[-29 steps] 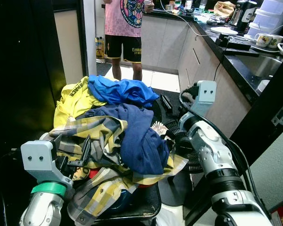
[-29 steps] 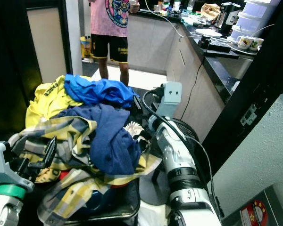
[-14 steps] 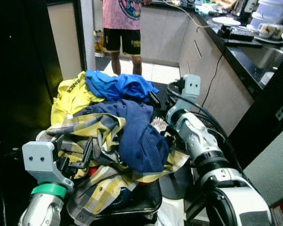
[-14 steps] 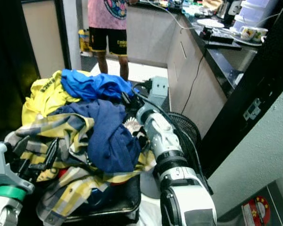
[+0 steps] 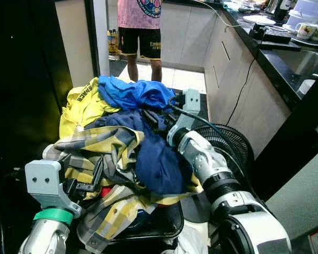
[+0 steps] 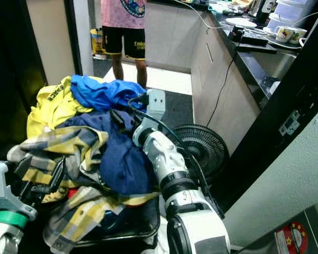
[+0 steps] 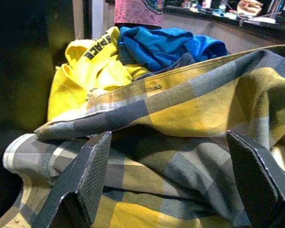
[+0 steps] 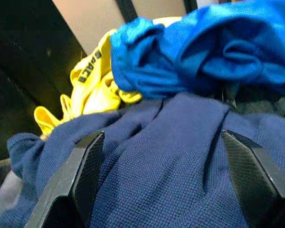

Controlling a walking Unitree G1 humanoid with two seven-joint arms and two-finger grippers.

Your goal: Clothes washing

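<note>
A heap of clothes fills a black basket (image 5: pixel 167 228): a yellow-and-grey plaid shirt (image 5: pixel 103 145), a navy shirt (image 5: pixel 159 161), a bright blue garment (image 5: pixel 135 92) and a yellow jersey (image 5: pixel 82 108). My left gripper (image 5: pixel 82 172) is open at the near left of the heap. In the left wrist view its fingers (image 7: pixel 92 166) stand wide apart against the plaid shirt (image 7: pixel 180 142). My right gripper (image 5: pixel 155 120) reaches over the top of the navy shirt. The right wrist view shows it open (image 8: pixel 164 134) just above the navy cloth (image 8: pixel 161 161), with the bright blue garment (image 8: pixel 204 57) beyond.
A person (image 5: pixel 139 26) in a pink shirt and black shorts stands at the back of the narrow kitchen. A black floor fan (image 5: pixel 230 145) stands right of the basket. Cabinets and a cluttered dark counter (image 5: pixel 281 50) line the right; a dark wall is on the left.
My right arm has swung left, from beside the fan onto the heap, ending over the navy shirt. The left gripper has stayed put. The camera has shifted slightly.
</note>
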